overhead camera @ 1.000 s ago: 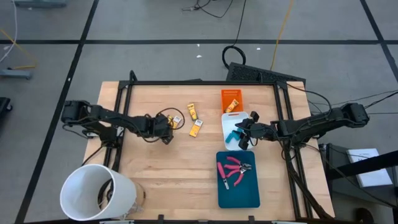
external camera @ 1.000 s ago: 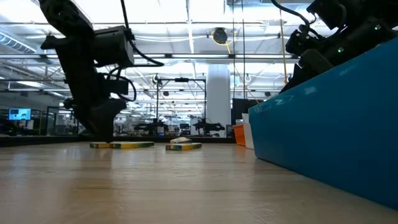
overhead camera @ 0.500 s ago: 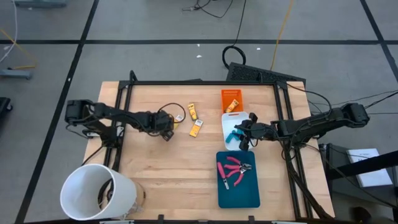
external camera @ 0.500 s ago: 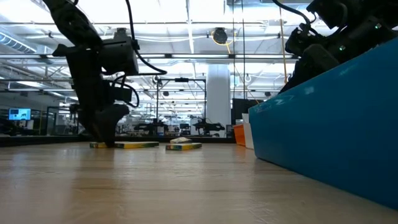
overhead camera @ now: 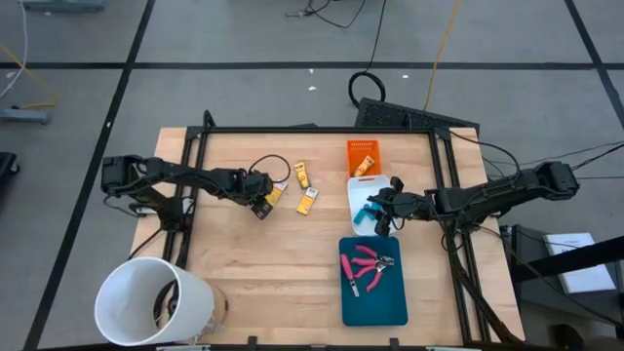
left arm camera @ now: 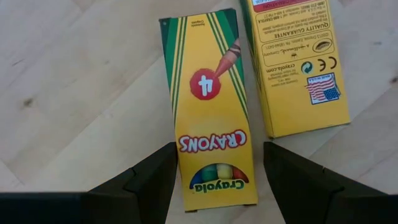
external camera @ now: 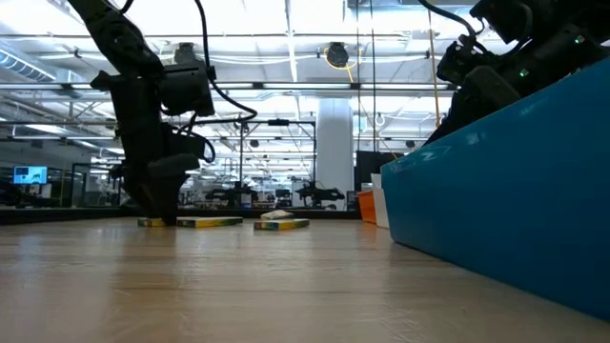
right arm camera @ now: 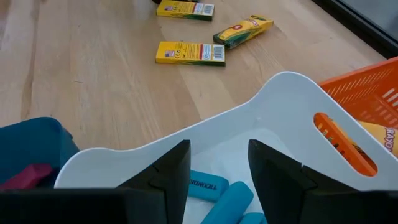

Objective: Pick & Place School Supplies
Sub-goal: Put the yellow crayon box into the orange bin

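Note:
A yellow crayon box (left arm camera: 208, 106) lies flat on the wooden table left of centre. My left gripper (left arm camera: 219, 149) points down over it, open, one finger on each side of the box's near end; I cannot tell whether they touch it. In the high view this gripper (overhead camera: 265, 203) stands beside the box (overhead camera: 275, 194). Two more crayon boxes (overhead camera: 301, 174) (overhead camera: 308, 201) lie to its right. My right gripper (right arm camera: 219, 149) hangs open over the white tray (overhead camera: 363, 200), above light-blue pieces (right arm camera: 217, 186). Pink-handled pliers (overhead camera: 369, 263) lie in the teal tray (overhead camera: 374, 302).
An orange tray (overhead camera: 363, 146) holding a crayon box stands at the far side, behind the white tray. A big white bucket (overhead camera: 151, 302) sits at the near left corner. A second crayon box (left arm camera: 292, 62), back side up, lies close beside the one under my left gripper.
My left gripper has come down a little toward the table, turning as it went, and now stands over the crayon box. Its fingers keep the same gap.

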{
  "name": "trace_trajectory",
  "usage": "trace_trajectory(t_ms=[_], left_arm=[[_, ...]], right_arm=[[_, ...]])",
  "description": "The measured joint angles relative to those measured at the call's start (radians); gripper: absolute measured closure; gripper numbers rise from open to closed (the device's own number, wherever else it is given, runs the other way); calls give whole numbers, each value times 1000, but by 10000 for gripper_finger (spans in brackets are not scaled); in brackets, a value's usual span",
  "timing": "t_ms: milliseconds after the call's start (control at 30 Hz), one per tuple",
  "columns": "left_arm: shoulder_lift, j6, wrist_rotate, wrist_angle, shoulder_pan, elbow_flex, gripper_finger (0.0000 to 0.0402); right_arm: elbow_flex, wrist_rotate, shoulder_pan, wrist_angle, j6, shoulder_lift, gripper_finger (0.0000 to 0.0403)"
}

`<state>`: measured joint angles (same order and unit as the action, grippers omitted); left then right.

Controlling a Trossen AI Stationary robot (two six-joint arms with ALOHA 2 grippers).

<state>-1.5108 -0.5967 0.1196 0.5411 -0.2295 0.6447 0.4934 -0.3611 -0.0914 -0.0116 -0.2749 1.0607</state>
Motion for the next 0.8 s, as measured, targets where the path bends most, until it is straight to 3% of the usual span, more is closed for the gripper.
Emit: trace_trajectory(t_ms=[167,467,800], left_arm=[[0,-12,4,3,9,-1,172],[3,-31,30,11,18,-2,267],[110,67,100,74,26,48,275]], right_arm=[[0,0,0,0,0,0,248],[0,0,0,0,0,0,248],[0,0,0,-26,3,0,248]])
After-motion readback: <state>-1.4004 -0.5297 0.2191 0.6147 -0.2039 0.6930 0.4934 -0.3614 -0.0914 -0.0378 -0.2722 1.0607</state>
